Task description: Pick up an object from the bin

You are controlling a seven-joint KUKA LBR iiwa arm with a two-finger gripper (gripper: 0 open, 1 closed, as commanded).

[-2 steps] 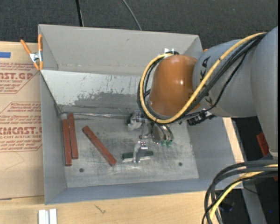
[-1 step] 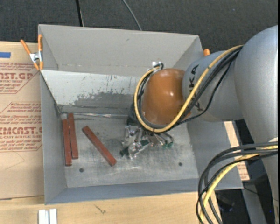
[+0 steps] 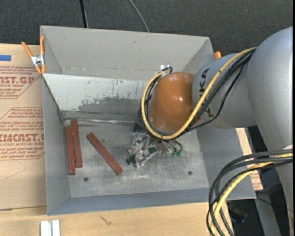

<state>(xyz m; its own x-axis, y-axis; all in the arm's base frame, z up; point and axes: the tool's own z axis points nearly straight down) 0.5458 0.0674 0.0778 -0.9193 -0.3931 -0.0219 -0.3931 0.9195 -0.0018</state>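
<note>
Under the orange cover, fingers low beside 1 slanted red-brown stick, spread unreadable.

- A grey metal bin with sloping walls and a flat, scratched floor.
- A reddish-brown flat wooden stick lies slanted near the middle of the floor.
- Left of the slanted stick, two matching reddish-brown sticks lie side by side, touching, both pointing at the back wall.
- Right of the slanted stick, a small green scrap, too small to identify.
</note>
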